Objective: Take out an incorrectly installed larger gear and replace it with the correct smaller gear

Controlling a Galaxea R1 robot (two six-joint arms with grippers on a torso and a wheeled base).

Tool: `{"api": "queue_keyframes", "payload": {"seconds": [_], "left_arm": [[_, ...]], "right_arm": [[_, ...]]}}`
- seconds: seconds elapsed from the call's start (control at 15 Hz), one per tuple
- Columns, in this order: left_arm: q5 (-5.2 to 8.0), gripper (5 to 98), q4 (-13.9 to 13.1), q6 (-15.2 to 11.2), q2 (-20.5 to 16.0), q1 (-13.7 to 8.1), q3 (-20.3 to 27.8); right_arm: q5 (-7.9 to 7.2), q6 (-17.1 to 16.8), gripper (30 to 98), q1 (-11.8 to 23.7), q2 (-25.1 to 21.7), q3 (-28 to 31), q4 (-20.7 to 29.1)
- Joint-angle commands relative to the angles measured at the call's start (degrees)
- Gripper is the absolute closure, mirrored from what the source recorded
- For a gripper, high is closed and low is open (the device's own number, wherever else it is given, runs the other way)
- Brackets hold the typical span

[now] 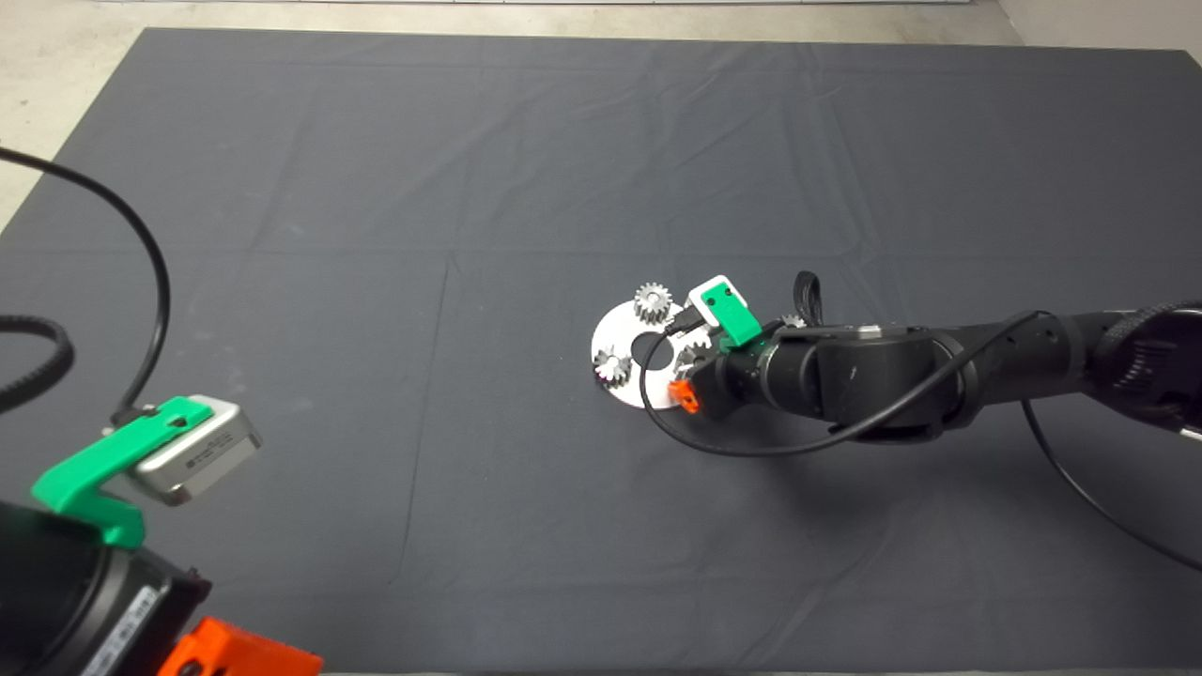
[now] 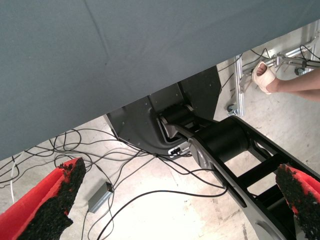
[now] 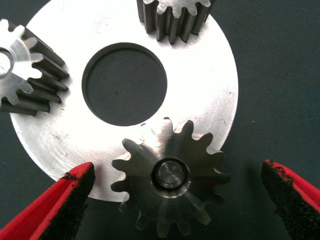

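Right gripper [image 3: 177, 172] is hanging straight over the round silver plate [image 3: 210, 95], wide open with nothing in it. Its two red fingers [image 3: 75, 195] sit either side of the larger gear [image 3: 170, 182] with a clear gap on both sides. That gear lies flat at the plate's rim, teeth flaring out past the edge. Its axis points straight up off the plate at the wrist camera, and a shiny pin [image 3: 170, 174] fills its centre hole. Two other gears [image 3: 30, 70] stand on the same plate around its big middle hole [image 3: 125, 82], well apart from the fingers, so nothing blocks the way in. From the head camera, the smaller gear [image 1: 793, 321] just peeks out off the plate, right by the black arm [image 1: 873, 376], mostly hidden. Left gripper [image 2: 180, 172] is parked far from the plate off the mat's [image 1: 376, 235] corner, spread wide and empty, over cables [image 2: 150, 200] and a person's foot [image 2: 265, 77] on the floor.
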Motion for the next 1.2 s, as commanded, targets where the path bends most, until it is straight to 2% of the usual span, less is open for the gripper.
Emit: {"api": "queue_keyframes", "payload": {"seconds": [0.0,0.07,0.2,0.33,0.47,0.6,0.73,0.87,1.07,1.13], "left_arm": [[0.12,6.0,-0.82,-0.24,-0.08,-0.1,0.72],[0.19,6.0,-0.82,-0.24,-0.08,-0.1,0.72],[0.15,6.0,-0.82,-0.24,-0.08,-0.1,0.72],[0.21,6.0,-0.82,-0.24,-0.08,-0.1,0.72],[0.21,6.0,-0.82,-0.32,-0.08,-0.1,0.72],[0.21,6.0,-0.82,-0.33,-0.08,-0.1,0.72],[0.21,6.0,-0.82,-0.26,-0.08,-0.1,0.72],[0.21,6.0,-0.82,-0.33,-0.08,-0.1,0.72],[0.21,6.0,-0.82,-0.33,-0.08,-0.1,0.72],[0.21,6.0,-0.82,-0.33,-0.08,-0.1,0.72]], "right_arm": [[1.09,2.01,40.7,0.99,0.11,0.09,-1.27],[1.58,2.91,43.1,0.99,0.11,0.09,-1.27],[1.96,4.02,43.7,0.99,0.11,0.09,-1.27],[2.22,4.14,48.1,0.99,0.02,0.09,-1.27],[2.31,4.2,48.2,0.99,-0.07,-0.18,-1.27],[2.57,4.2,53.4,0.99,0.02,-0.34,-1.27],[2.81,4.2,53.4,0.99,0.11,-1.05,-1.27],[4.15,4.11,56.3,0.99,0.11,-1.84,-1.27],[4.42,4.02,58.0,0.99,0.11,-2.72,-1.27],[4.51,3.93,60.6,0.99,0.11,-2.72,-1.27]]}}
